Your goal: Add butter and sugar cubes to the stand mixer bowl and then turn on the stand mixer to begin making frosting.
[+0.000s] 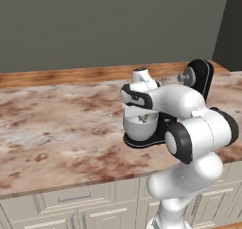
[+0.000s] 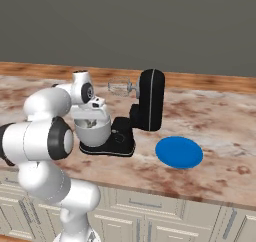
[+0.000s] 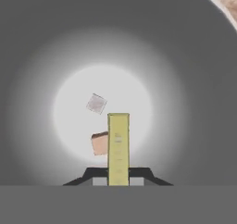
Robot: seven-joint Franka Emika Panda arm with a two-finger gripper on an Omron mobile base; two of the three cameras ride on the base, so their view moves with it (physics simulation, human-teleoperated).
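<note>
Butter stick [image 3: 118, 146] hanging clamped in the hand [image 3: 118, 179], long axis lying roughly level over the stand mixer bowl [image 3: 41, 79]. Hovering directly over two sugar cubes [image 3: 96, 103] lying on the bowl's floor. Arm folding down over the bowl on the tabletop [image 1: 56, 124], beside the stand mixer [image 2: 149, 103] head.
</note>
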